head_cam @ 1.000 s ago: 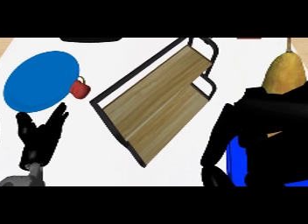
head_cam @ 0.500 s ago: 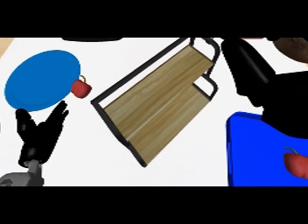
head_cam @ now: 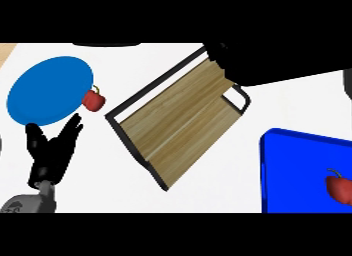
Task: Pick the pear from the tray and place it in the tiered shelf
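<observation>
The counter top [head_cam: 208,195] is white, with a strip of pale wood at the far left corner. On the left lies one blue plate [head_cam: 50,90], and one small red fruit [head_cam: 95,100] sits touching its right edge. Below them the left hand [head_cam: 52,152] rests with its fingers straight and spread, holding nothing. In the middle stands one tiered shelf [head_cam: 183,120] (wooden board, black frame), set slanted. At the lower right is one blue tray [head_cam: 297,170] with a second red fruit [head_cam: 344,189] on it. A big black shape, the right hand [head_cam: 297,60], covers the shelf's top right corner. I cannot tell how its fingers are. I cannot see the pear.
</observation>
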Available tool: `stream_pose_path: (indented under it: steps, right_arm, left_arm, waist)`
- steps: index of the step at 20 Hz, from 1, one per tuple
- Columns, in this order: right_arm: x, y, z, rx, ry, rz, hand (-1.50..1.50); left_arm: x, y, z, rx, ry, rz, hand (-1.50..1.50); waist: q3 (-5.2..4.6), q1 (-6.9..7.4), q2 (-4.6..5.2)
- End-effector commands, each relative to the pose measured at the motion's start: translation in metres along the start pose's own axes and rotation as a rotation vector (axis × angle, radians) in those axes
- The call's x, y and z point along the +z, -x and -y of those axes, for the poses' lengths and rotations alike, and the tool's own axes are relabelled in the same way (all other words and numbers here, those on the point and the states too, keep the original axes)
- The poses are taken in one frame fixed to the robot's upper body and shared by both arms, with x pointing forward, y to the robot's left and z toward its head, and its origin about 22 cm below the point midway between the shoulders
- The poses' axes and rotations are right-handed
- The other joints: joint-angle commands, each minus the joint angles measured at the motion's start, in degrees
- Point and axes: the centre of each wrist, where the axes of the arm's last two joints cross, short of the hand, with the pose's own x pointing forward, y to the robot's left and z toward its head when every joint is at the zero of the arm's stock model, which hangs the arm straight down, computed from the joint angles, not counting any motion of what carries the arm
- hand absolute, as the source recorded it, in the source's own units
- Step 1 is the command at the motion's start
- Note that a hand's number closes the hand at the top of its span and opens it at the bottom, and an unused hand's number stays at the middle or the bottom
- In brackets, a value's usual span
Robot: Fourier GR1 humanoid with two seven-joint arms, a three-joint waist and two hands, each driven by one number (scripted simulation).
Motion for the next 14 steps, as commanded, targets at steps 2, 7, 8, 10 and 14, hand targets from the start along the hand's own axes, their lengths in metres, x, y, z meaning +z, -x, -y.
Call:
stream_pose_path:
  steps: [2,7,8,10,14]
  right_arm:
    - [-0.025,0.012,-0.032,0.007,0.011,0.002,1.5]
    - [-0.05,0.015,-0.048,0.05,0.017,-0.002,1.5]
    - [-0.053,0.017,-0.035,0.037,0.027,-0.004,1.5]
    - [-0.045,0.024,-0.04,0.014,0.02,0.024,1.5]
    - [-0.057,0.042,-0.03,-0.012,0.017,0.05,1.5]
  left_arm:
    - [0.001,-0.002,0.009,0.026,0.013,-0.045,0.0]
    - [0.004,0.01,-0.006,0.012,0.026,-0.039,0.0]
    - [0.008,0.018,-0.015,0.007,0.024,-0.049,0.0]
    - [0.011,0.014,-0.002,0.011,0.013,-0.056,0.0]
    - [-0.002,0.027,-0.01,0.017,0.009,-0.062,0.0]
  waist:
    - [-0.34,-0.09,0.18]
    - [-0.36,0.29,0.25]
    - [-0.36,0.24,0.22]
    - [-0.33,-0.24,0.06]
    - [-0.37,-0.3,0.31]
